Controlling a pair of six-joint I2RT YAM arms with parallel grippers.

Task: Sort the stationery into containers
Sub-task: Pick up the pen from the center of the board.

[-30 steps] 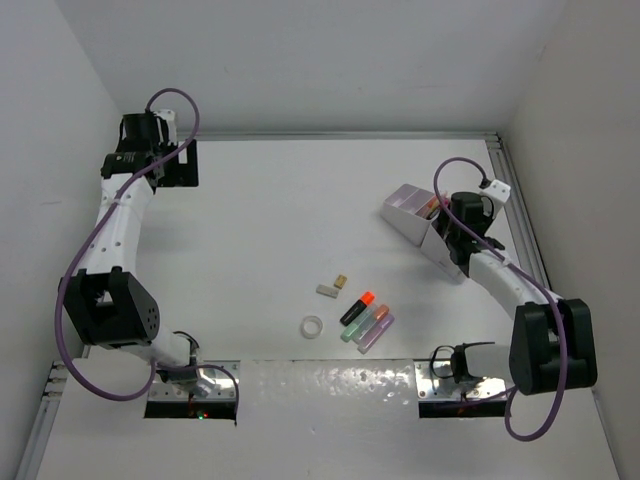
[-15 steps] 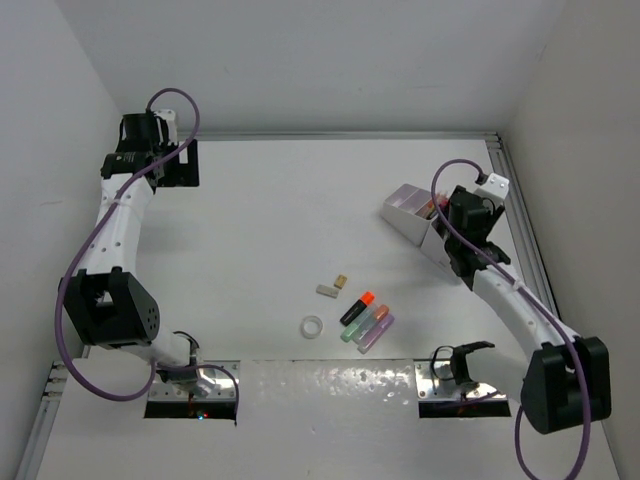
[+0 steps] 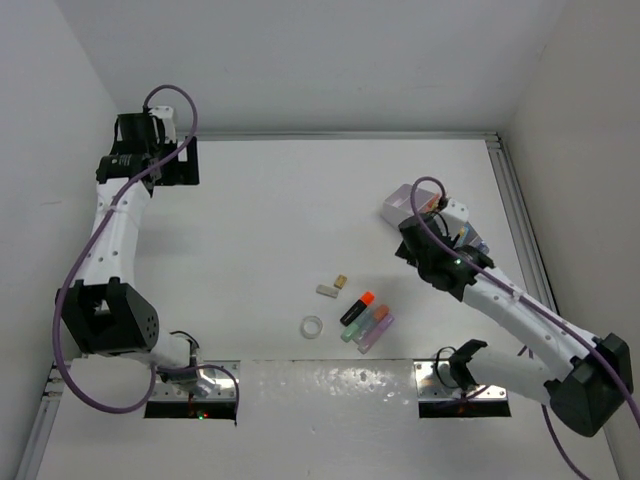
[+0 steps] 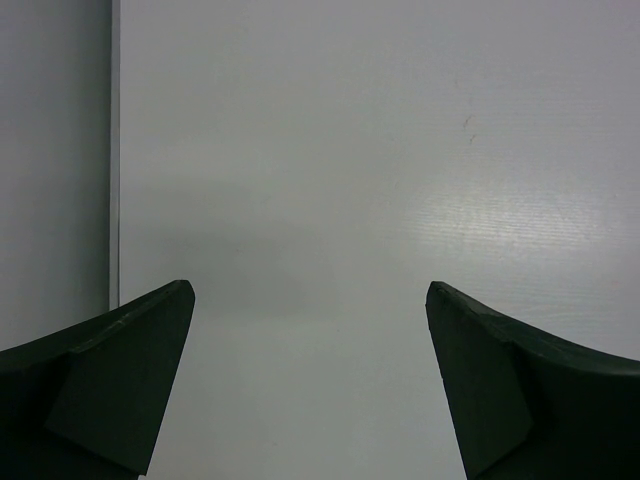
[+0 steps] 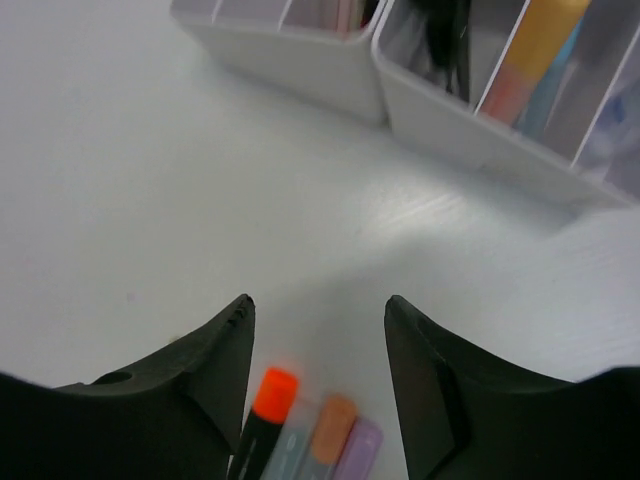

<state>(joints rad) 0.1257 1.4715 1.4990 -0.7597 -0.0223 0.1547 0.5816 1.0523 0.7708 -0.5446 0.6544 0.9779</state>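
Right pincer: jaws apart, nothing between them. A second ago we had it over the organizer at the far right. Now it has swung off toward the middle and hangs just short of the highlighters. We read that as one drop done and the highlighters probably next.

Left pincer: spread wide, empty, parked over bare tabletop in the far left corner, same as before.

Loose count on the tabletop:
- four highlighters side by side, one of them orange-capped
- two erasers just beyond them
- one tape ring beside them

That makes seven items still to sort.

The organizer counts as one. It already holds coloured pens and something dark; we can't count what's inside.
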